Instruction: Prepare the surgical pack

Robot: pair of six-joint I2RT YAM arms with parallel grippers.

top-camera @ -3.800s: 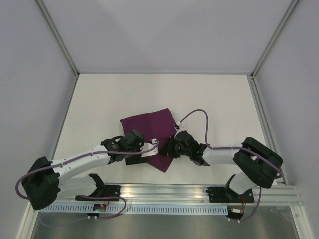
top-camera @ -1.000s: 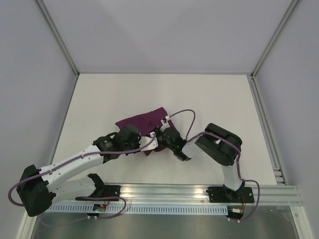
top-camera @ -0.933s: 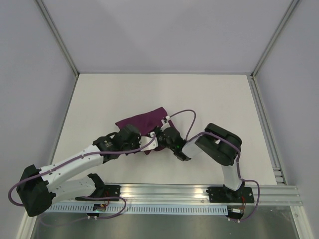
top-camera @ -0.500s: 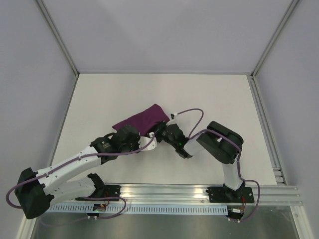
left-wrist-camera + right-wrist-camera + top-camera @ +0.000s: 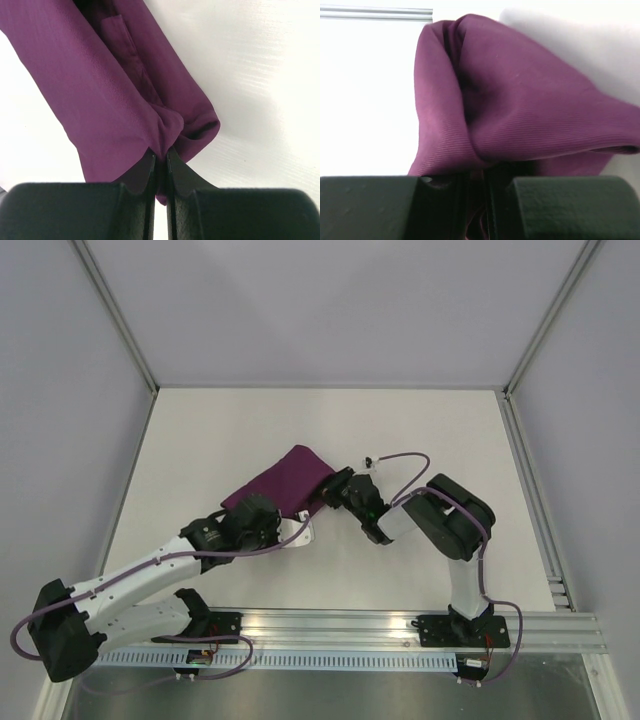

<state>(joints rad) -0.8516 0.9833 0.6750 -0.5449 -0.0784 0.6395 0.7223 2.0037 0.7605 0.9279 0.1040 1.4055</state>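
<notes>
The surgical pack shows only as a dark purple cloth (image 5: 282,477), folded into a narrow slanting band on the white table (image 5: 220,430). My left gripper (image 5: 303,519) is at the cloth's near corner. In the left wrist view that gripper (image 5: 160,156) is shut on a pinch of the cloth (image 5: 110,85), which hangs in folds beyond the fingers. My right gripper (image 5: 324,497) meets the cloth's right edge. In the right wrist view the bunched cloth (image 5: 520,100) runs down between the narrow jaws of that gripper (image 5: 483,176). What lies under or inside the cloth is hidden.
Grey enclosure walls with aluminium posts (image 5: 118,322) stand on the left, far and right sides. A metal rail (image 5: 330,625) carrying both arm bases runs along the near edge. The right arm's purple cable (image 5: 400,458) loops above its wrist.
The right gripper has moved away from the bases, taking part of the cloth with it. Its far end has swung up and left, and the cloth has narrowed into a slanting band.
</notes>
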